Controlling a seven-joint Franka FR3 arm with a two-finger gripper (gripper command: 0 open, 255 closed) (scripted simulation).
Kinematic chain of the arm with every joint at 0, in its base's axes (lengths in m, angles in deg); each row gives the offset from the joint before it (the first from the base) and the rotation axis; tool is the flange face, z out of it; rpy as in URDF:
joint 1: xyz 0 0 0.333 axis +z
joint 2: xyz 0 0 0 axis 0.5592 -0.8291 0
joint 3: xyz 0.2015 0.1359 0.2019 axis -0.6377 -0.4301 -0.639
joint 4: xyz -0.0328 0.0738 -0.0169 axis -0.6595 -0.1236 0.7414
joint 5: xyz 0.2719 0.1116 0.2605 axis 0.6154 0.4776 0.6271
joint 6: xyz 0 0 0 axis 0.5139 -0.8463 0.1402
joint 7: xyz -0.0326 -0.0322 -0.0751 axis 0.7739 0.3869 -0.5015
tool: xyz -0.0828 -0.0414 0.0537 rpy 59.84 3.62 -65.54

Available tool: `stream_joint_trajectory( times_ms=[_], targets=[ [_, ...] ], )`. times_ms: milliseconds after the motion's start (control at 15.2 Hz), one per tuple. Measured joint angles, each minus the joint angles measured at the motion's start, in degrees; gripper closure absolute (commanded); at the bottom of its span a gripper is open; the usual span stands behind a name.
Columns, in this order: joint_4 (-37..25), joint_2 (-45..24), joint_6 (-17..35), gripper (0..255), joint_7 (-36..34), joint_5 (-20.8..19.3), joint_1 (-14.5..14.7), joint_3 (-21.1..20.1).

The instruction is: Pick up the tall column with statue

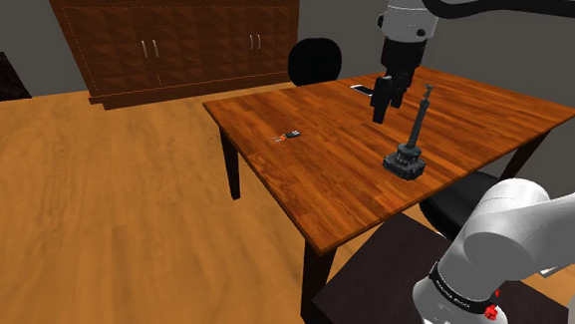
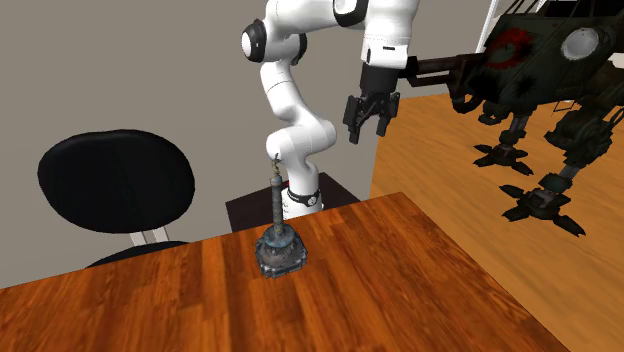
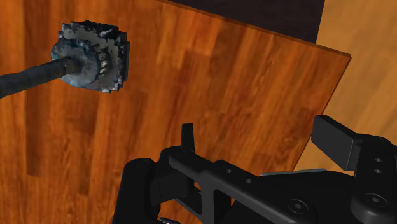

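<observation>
Aloft, spread hand [image 2: 368, 128] above table [image 2: 400, 290], clear of tall column [image 2: 277, 215].

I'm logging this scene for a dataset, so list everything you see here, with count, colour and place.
table: one, reddish-brown wood, mid-room
tall column with statue: one, dark grey, upright on the table
small items: two, one dark and one light, on the table, too small to name
chairs: two, black, at the table's far side and beside the stand
sideboard: one, brown wood, far wall
legged machine: one, dark, red mark, second exterior view's right
stand: one, dark box, by the table
arm: one, white, on the stand
end effector: one, black, open, above the table, clear of the column
</observation>
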Motion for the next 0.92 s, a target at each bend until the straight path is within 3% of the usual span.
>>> stream_joint_trajectory(
  times_ms=[198,924],
  targets=[
    [-0.35,0.06,-0.02,0,1.89,-1.16,-0.39,1.63],
    [-6.1,-2.37,1.04,0,18.56,-10.16,-2.84,15.72]
  ],
)
